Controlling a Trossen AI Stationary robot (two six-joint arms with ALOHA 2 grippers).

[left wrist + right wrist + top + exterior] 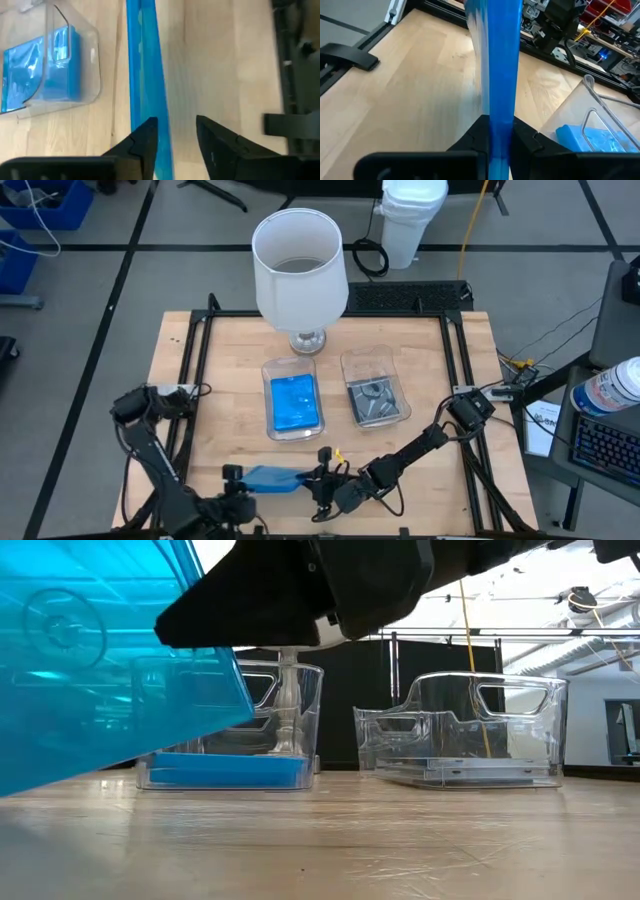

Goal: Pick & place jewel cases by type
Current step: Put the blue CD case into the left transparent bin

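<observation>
Workshop: parts bins (600,12), cables (470,220), framed workbench (501,436).

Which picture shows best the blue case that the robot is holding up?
The right wrist view: the blue case stands edge-on, pinched between the right gripper fingers. The low view shows its broad face up close, cut off at the edge. The left wrist view shows its edge beside the left gripper's parted fingers. From above it looks small.

Two clear trays (376,370) side by side mid-table (230,340), narrow gap between. Lamp (299,270) blocks far edge behind them. Left, right table margins open. Blue case (268,478) occupies near edge.
</observation>
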